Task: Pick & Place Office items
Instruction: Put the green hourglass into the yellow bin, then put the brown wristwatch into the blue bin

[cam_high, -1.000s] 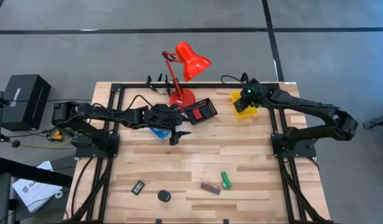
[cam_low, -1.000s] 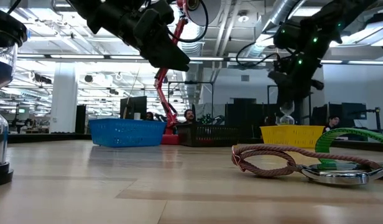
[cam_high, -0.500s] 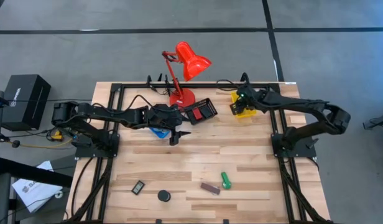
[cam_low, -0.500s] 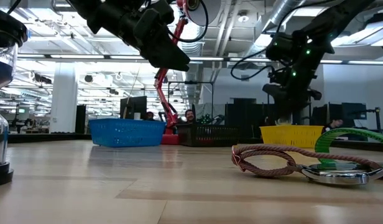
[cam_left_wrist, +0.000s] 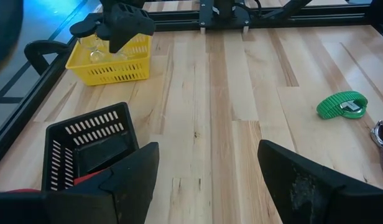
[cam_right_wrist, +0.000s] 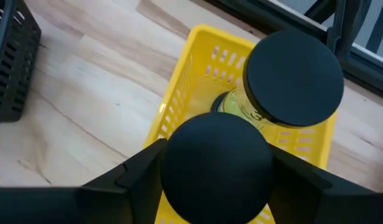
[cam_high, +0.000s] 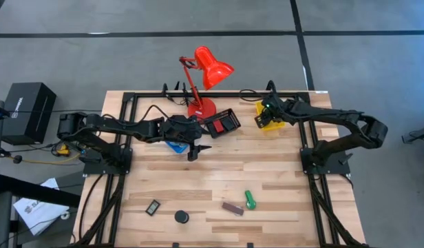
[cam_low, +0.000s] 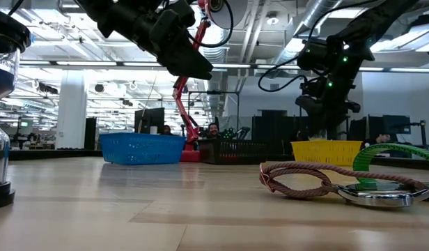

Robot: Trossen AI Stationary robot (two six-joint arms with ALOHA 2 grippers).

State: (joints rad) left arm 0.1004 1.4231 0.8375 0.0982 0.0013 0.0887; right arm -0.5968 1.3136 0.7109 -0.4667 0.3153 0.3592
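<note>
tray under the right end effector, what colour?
Yellow tray, slotted walls; clearest in the right wrist view.

Two matte black jointed arms (cam_high: 129, 127), looped black cables, green indicator light near the right wrist (cam_high: 270, 105).

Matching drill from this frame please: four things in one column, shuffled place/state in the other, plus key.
1. green watch
2. black tray
3. right gripper
4. left gripper

a. over the yellow tray
b. beside the red lamp base
c. open, above bare wood mid-table
d. lying next to the brown-strapped watch

Pairs: 1-d, 2-b, 3-a, 4-c
</note>
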